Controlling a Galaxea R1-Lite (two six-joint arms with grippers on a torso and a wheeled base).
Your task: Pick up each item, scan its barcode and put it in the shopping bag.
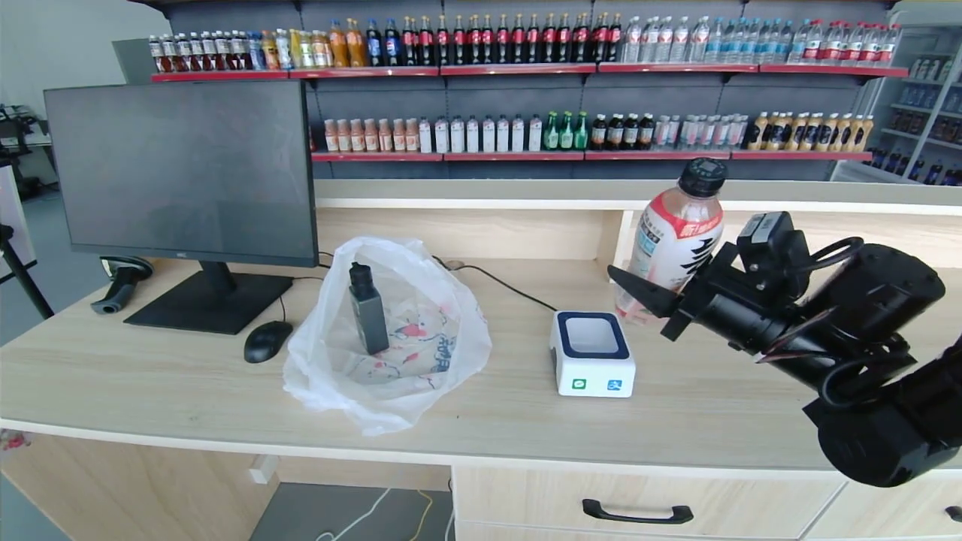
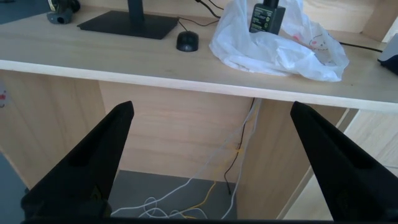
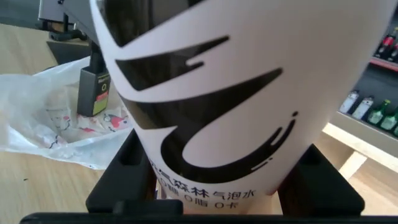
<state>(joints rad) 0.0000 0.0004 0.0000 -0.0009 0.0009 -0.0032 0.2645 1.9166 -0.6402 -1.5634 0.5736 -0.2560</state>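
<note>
The drink bottle (image 1: 676, 233), white with a pink label and a black cap, stands nearly upright, leaning slightly, at the right part of the tabletop (image 1: 714, 398). Its base is low over the wood, and I cannot tell if it touches. The right end effector (image 1: 652, 294) is clamped on the lower body of the bottle, one finger on each side. Just beside the bottle, toward the left, the white barcode scanner (image 1: 591, 353) lies with its window facing up. Further left is the white plastic shopping bag (image 1: 443, 338), open, with a dark grey item (image 1: 367, 312) standing inside. Beyond the bag are a black mouse (image 1: 267, 340), a monitor (image 1: 184, 169) and a handheld scanner (image 1: 120, 285). The left end effector (image 2: 211, 109) hangs before the front edge of the tabletop, lower than the surface, with its fingers wide apart and holding nothing. Behind the tabletop, red-edged shelves (image 1: 526, 71) carry rows of drink bottles.
</note>
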